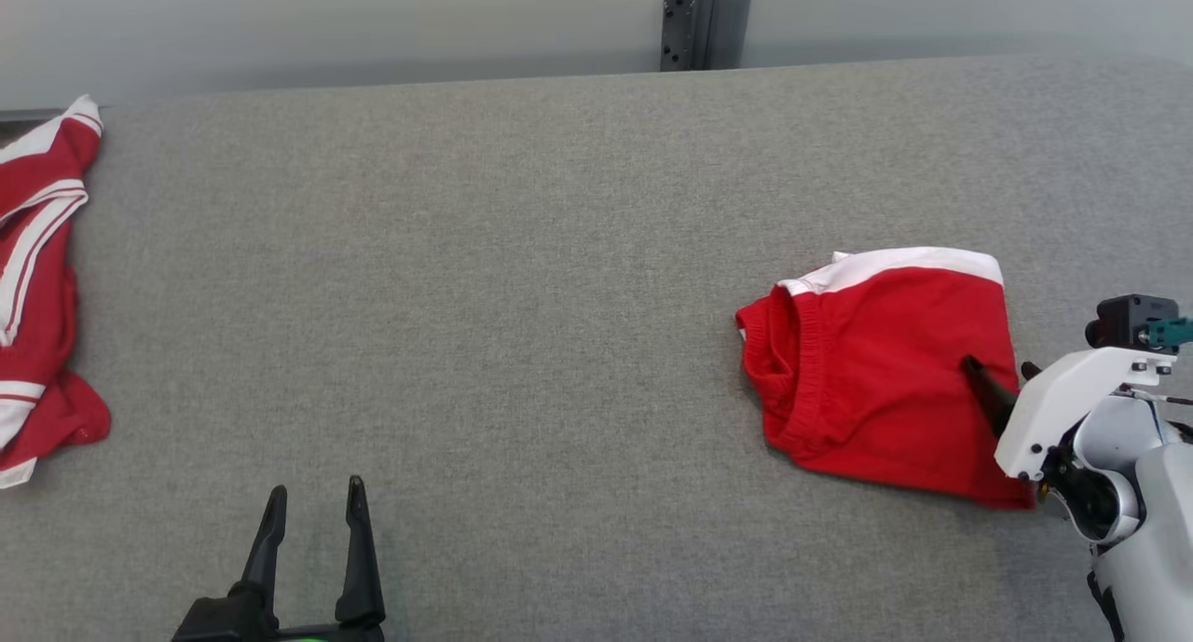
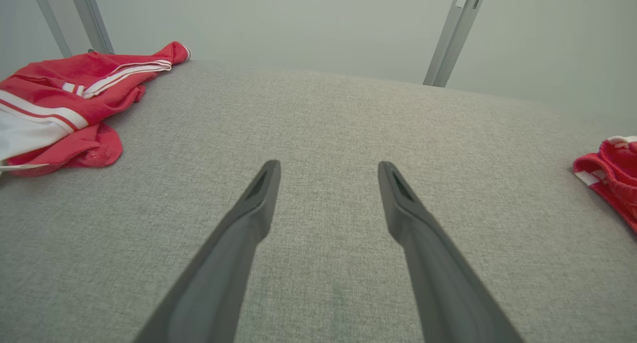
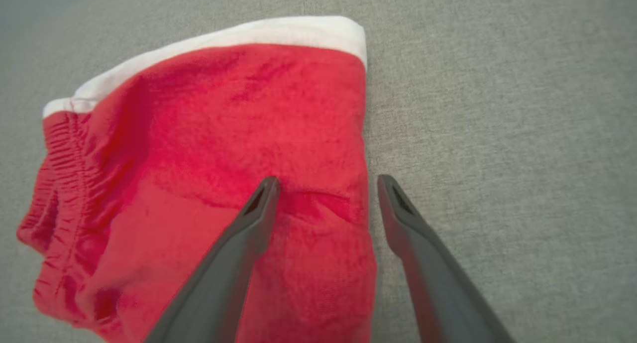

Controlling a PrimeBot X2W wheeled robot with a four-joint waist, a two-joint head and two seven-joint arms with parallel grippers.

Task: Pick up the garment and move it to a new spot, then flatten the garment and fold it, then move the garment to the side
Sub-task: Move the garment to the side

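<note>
Surface: a flat grey woven-fabric table top (image 1: 559, 251) takes up most of the head view, running from the lower edge up to a pale wall.
Garment: the bright red soft sports garment with a white band along its far edge (image 1: 885, 372) lies folded into a compact, roughly square packet at the right of the head view. Its gathered elastic waistband faces frame left. In the left wrist view, one red corner of it shows at the far right edge.
Right gripper: the two-fingered dark right gripper (image 1: 999, 367) reaches in from the lower right of the head view on its white wrist, over the garment's right-hand part. Its jaws are spread wide with nothing between them. In the right wrist view one finger (image 3: 259, 208) lies over the red cloth and the other over grey surface just beside the garment's edge. Whether the tips touch the cloth cannot be told.
Left gripper: the dark left gripper (image 1: 316, 486) sits at the lower left of the head view, fingers pointing up-frame, parted and empty above bare grey fabric, well apart from the garment.
Other cloth: a crumpled red garment with white double stripes and white panels (image 1: 37, 279) lies at the left edge of the head view.
Background: a grey metal post (image 1: 704, 18) stands at the top centre, behind the table's far edge.
</note>
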